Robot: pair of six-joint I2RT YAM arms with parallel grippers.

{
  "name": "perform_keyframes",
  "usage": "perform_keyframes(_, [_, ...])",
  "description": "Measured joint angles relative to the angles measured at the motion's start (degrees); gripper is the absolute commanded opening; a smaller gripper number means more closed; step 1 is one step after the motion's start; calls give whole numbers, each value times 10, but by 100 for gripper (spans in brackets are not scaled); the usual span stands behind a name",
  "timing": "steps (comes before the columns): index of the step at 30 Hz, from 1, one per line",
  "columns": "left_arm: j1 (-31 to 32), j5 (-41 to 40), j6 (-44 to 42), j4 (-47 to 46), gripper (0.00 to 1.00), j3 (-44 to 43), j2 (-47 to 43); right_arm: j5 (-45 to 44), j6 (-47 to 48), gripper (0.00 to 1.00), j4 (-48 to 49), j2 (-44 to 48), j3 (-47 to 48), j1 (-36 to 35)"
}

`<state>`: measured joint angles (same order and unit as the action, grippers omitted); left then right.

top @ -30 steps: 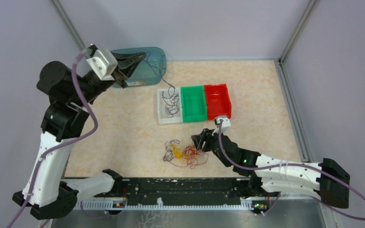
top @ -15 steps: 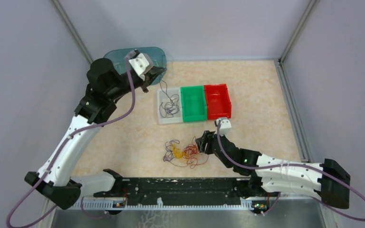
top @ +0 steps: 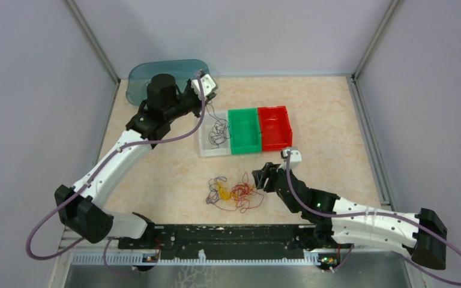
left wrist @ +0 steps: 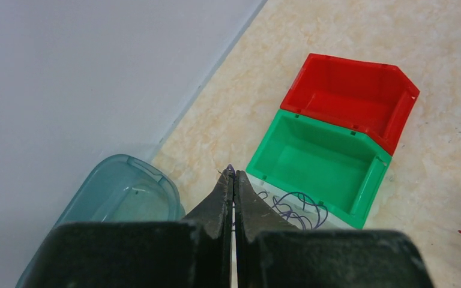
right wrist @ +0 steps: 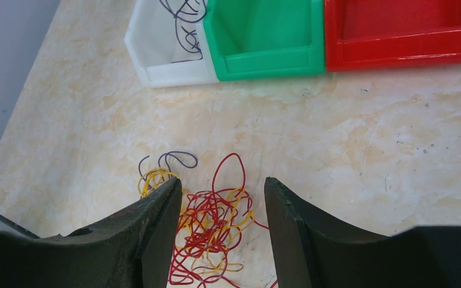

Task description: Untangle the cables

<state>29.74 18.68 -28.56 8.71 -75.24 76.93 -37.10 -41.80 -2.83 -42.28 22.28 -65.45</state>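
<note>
**A:** Where is the right arm?

**B:** It lies low along the near right of the worktop [top: 156,162], with the forearm reaching left. The right gripper [right wrist: 221,183] stands partway open with nothing in it.

**A:** And the tangle?

**B:** It sits just left of that gripper. It's a loose clump of red and yellow cables [top: 235,194] with a dark purple loop [right wrist: 177,157] at its left end, and the clump spreads left to right.

**A:** What about farther back?

**B:** The left arm stretches to the far side, above the white bin [top: 204,147]. The left gripper [left wrist: 233,180] is pinched tight on the purple cable [top: 217,131]. One strand hangs from its tips to the curly clump in that bin, beside the green bin [top: 244,144].
</note>
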Motion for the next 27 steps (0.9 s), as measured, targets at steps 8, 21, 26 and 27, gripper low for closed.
perform_keyframes(8, [0, -23, -23, -21, 0, 0, 19, -12, 0, 54, -3, 5, 0, 0])
perform_keyframes(21, [-22, -83, -46, -45, 0, 6, 20, -13, 0, 54, -2, -13, 0, 0])
perform_keyframes(26, [-33, -83, -45, -45, 0, 6, 13, -12, 0, 54, -2, -15, 0, 0])
perform_keyframes(27, [-33, -81, -43, -45, 0, 6, 12, -12, 0, 54, -2, -16, 0, 0])
